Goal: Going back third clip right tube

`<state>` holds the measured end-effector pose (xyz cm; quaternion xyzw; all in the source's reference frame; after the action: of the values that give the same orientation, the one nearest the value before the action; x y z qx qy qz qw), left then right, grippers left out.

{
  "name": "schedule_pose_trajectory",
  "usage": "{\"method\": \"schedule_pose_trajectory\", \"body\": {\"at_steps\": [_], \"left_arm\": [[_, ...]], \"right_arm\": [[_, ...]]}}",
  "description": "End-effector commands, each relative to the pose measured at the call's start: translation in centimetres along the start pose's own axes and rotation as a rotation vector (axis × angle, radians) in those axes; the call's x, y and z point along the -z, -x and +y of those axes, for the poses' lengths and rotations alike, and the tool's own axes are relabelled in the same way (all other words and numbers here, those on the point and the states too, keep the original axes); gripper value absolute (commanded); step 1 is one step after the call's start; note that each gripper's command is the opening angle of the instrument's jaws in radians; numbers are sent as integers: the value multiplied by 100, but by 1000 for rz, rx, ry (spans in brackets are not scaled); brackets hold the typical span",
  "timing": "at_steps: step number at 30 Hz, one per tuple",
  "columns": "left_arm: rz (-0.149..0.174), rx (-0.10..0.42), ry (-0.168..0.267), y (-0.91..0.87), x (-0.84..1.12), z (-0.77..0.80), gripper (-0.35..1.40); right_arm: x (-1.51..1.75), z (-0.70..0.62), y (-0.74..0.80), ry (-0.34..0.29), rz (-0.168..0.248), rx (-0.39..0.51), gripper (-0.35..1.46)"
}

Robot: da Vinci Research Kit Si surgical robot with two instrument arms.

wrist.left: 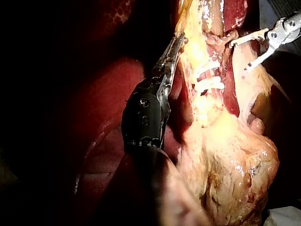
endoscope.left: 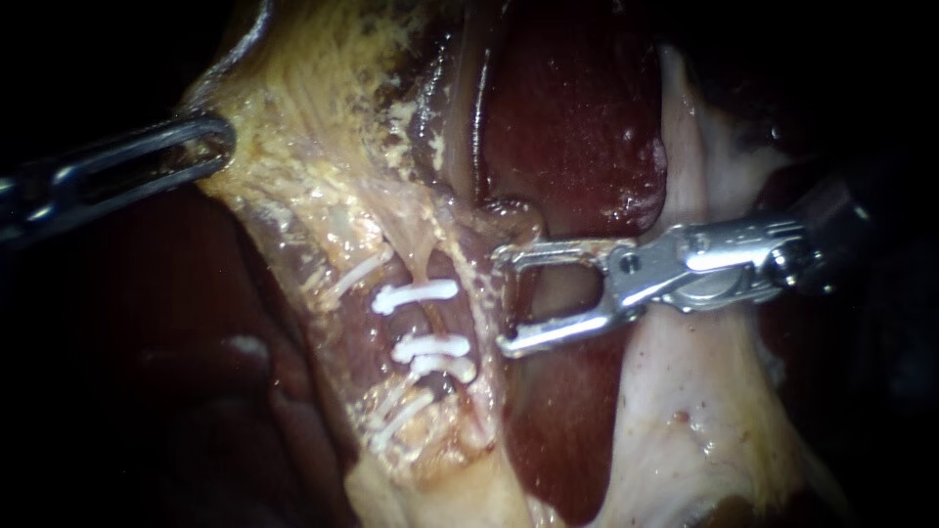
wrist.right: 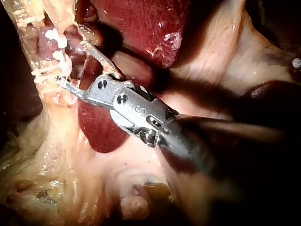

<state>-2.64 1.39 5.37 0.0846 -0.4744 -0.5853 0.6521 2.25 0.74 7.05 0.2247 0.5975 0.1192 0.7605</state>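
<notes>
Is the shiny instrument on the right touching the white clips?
Apart. The endoscope view shows the right instrument, jaws open, beside the white clips, a strip of tissue between.

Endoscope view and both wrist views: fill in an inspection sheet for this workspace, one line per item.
Surface: dark red liver with yellow tissue beside it.
Job's things: three white clips set close together across a tube.
Clutter: nothing seen.
Instruments: right instrument has its jaws open and empty, just beside the clips; left instrument is at the edge of the yellow tissue.
Cables: nothing seen.
Surroundings: dark, nothing seen.
</notes>
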Motion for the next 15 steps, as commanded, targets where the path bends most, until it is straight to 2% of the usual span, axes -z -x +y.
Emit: {"method": "schedule_pose_trajectory", "body": {"at_steps": [1,7,10,15], "left_arm": [[1,0,-2,0,-1,0,-35],[9,-3,-13,-5,-12,2,-35],[17,-6,-19,-13,-27,1,-35],[46,-15,-30,-38,-66,-7,-35]], "right_arm": [[2,-1,1,-1,-1,1,60],[16,-7,1,-12,-1,2,60],[21,-8,-1,-14,2,1,60],[27,-9,-6,-15,15,-3,60]]}}
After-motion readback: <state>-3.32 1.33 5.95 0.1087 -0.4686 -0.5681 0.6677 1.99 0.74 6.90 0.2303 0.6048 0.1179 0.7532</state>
